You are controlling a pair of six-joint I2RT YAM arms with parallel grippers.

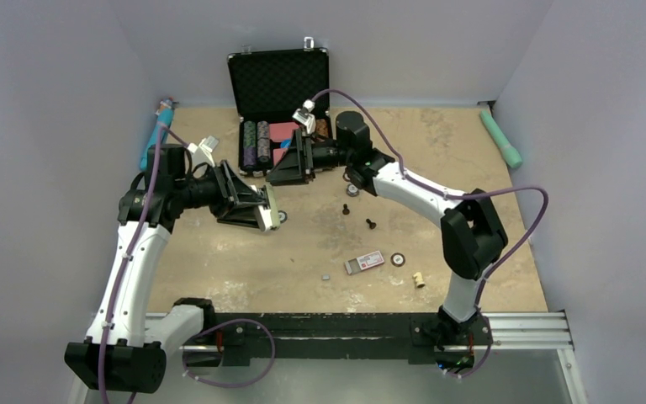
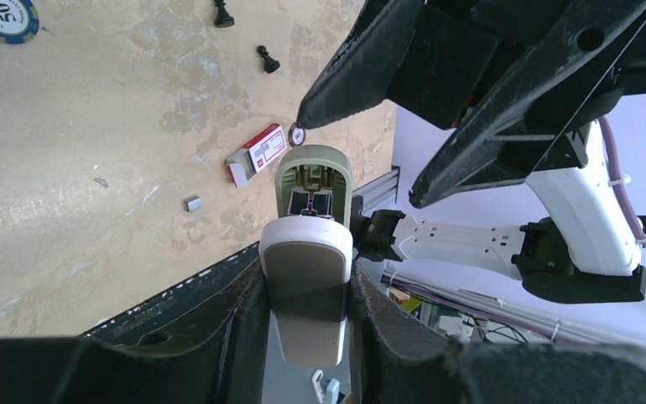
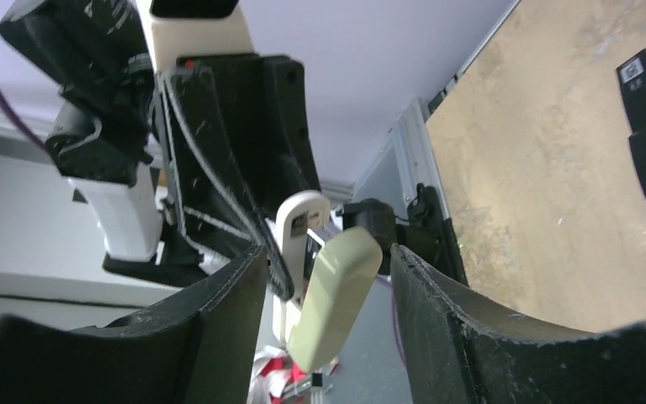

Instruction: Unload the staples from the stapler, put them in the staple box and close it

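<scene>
My left gripper (image 1: 262, 215) is shut on the white base of a white and olive-green stapler (image 1: 271, 210), held in the air above the table. In the left wrist view the stapler (image 2: 307, 278) stands between my fingers with its olive lid (image 2: 314, 164) swung open and the metal magazine showing. My right gripper (image 1: 276, 175) is open just beyond the stapler's lid, not touching it; in its own view the stapler (image 3: 336, 286) hangs between the wide-apart fingers. A tiny grey strip of staples (image 2: 193, 203) lies on the table (image 1: 326, 275).
A red-and-white box (image 1: 364, 262) lies near the staples, with a poker chip and a small beige piece (image 1: 419, 279). Two black chess pieces (image 1: 370, 224) lie mid-table. An open black case (image 1: 277, 80) with poker chips is at the back. A teal object (image 1: 501, 139) lies far right.
</scene>
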